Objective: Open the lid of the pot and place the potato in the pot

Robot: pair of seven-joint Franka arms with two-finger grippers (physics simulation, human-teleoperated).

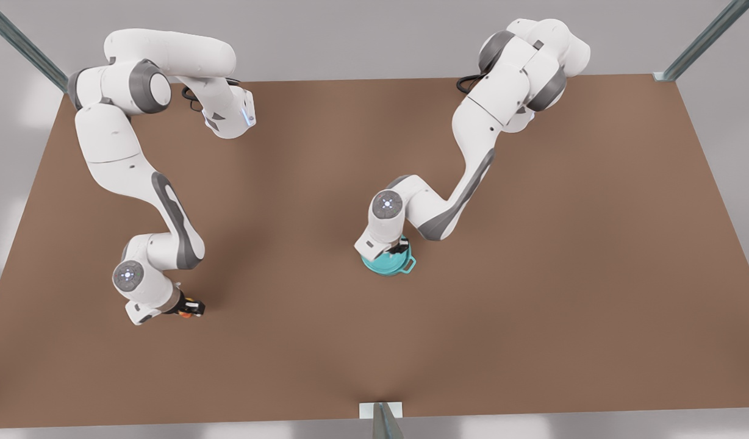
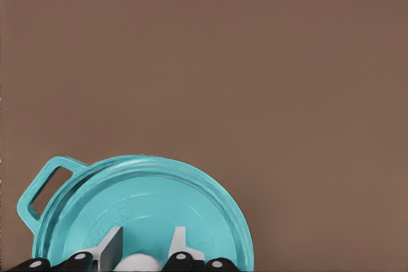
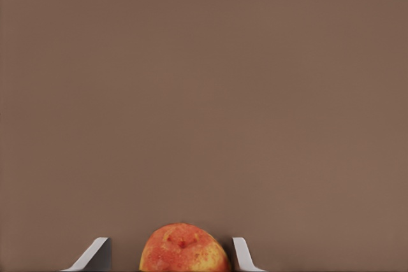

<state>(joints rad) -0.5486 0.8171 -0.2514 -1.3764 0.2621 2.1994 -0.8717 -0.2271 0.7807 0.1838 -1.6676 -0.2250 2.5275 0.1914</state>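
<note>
The teal pot (image 1: 405, 266) stands mid-table with the pot lid (image 2: 159, 202) lying flat on it; one loop handle (image 2: 44, 186) sticks out at the side. My left gripper (image 1: 399, 249) hangs straight over the lid, its fingers (image 2: 111, 250) drawn in against the white knob (image 2: 137, 264). Toward the front view's left, the potato (image 3: 183, 250), yellow with orange-red blotches, rests on the table. My right gripper (image 1: 188, 308) is lowered around it, open, with a gap between each finger (image 3: 95, 256) and the potato.
Bare brown tabletop (image 1: 533, 244) stretches between the pot and the potato and out to the front view's right. Metal frame posts (image 1: 380, 421) stand at the table's edges and corners.
</note>
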